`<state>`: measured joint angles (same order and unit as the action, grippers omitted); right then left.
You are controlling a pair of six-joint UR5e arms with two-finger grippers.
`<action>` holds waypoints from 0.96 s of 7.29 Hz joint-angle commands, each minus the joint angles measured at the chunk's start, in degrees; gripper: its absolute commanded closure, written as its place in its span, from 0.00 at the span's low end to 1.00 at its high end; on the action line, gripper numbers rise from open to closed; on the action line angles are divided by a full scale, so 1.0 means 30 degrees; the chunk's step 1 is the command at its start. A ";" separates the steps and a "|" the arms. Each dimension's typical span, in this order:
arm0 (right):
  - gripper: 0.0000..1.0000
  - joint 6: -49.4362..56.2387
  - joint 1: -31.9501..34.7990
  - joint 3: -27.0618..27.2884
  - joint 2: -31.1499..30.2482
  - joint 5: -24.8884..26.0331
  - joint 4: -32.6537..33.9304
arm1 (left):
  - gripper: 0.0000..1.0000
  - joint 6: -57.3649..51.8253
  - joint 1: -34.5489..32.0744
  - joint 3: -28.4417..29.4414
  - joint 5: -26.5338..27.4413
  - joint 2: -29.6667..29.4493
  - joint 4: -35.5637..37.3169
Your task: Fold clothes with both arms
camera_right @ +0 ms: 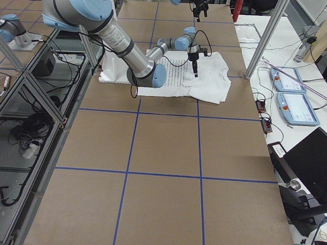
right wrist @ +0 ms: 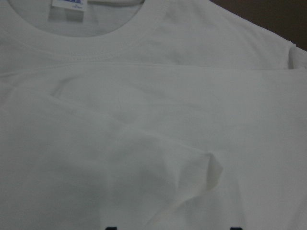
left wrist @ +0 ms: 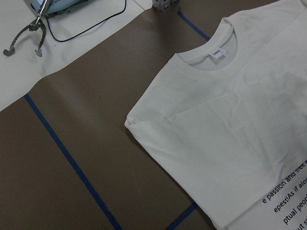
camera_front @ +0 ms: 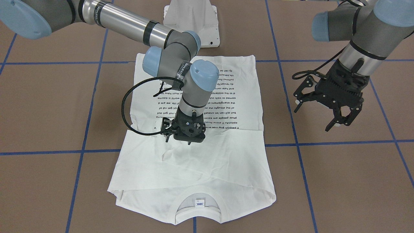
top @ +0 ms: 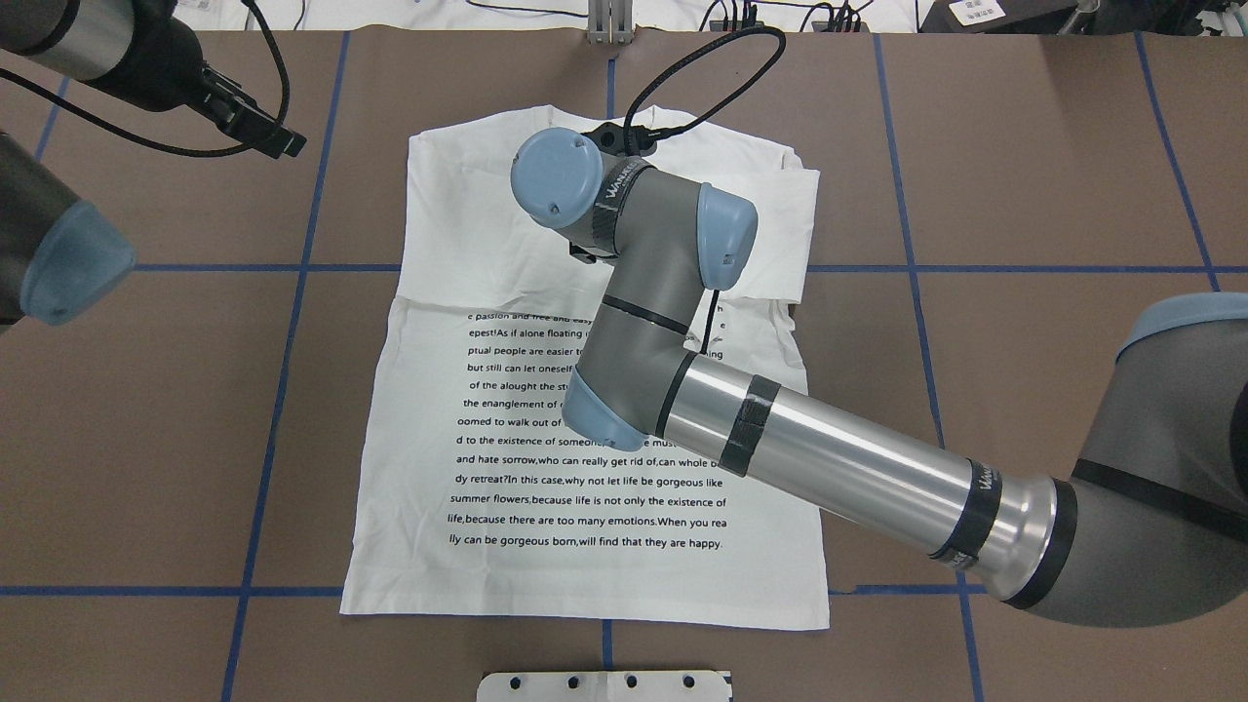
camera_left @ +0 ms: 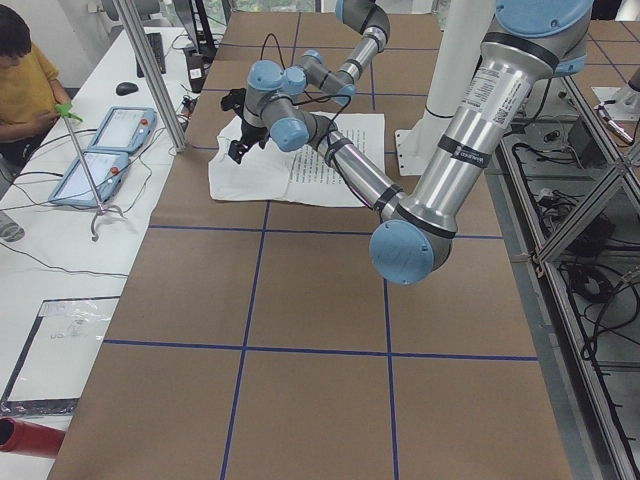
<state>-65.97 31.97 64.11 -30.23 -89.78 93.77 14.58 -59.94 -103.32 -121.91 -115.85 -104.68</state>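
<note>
The white long-sleeved T-shirt (camera_front: 200,168) lies flat on the brown table, black text face up. Its neck label (camera_front: 200,203) is at the end far from the robot, and the sleeves are folded in over the chest. The shirt also shows in the overhead view (top: 439,224). My right gripper (camera_front: 188,134) points down onto the chest just beyond the text block. Its fingertips are still apart, so it is not gripping cloth. The right wrist view shows a small raised crease (right wrist: 211,170) below the collar. My left gripper (camera_front: 312,119) is open and empty, above bare table beside the shirt.
The white metal pedestal base (camera_front: 190,19) stands at the hem end of the shirt. Blue tape lines (camera_front: 323,142) grid the brown table. The left wrist view shows a metal hand tool (left wrist: 24,40) on a white side table beyond the table's edge.
</note>
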 commanded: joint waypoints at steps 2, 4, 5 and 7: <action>0.22 -0.0070 -0.0198 -0.0366 -0.0147 0.0570 -0.0288 | 0.00 0.0031 0.0029 -0.0159 0.0003 0.0265 -0.0029; 0.23 -0.0041 -0.0314 -0.0366 -0.0470 0.0833 -0.0525 | 0.00 0.0002 0.0058 -0.0161 0.0003 0.0266 -0.0029; 0.26 -0.0040 -0.0402 -0.0366 -0.0587 0.0834 -0.0525 | 0.00 0.0002 0.0029 -0.0161 0.0003 0.0295 -0.0029; 0.78 -0.0186 -0.0432 -0.0308 -0.0501 0.0893 -0.0525 | 0.00 0.0002 0.0029 -0.0190 0.0003 0.0412 -0.0030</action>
<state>-66.28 30.75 63.05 -31.85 -87.19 92.21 14.59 -59.85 -103.85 -121.90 -114.74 -104.80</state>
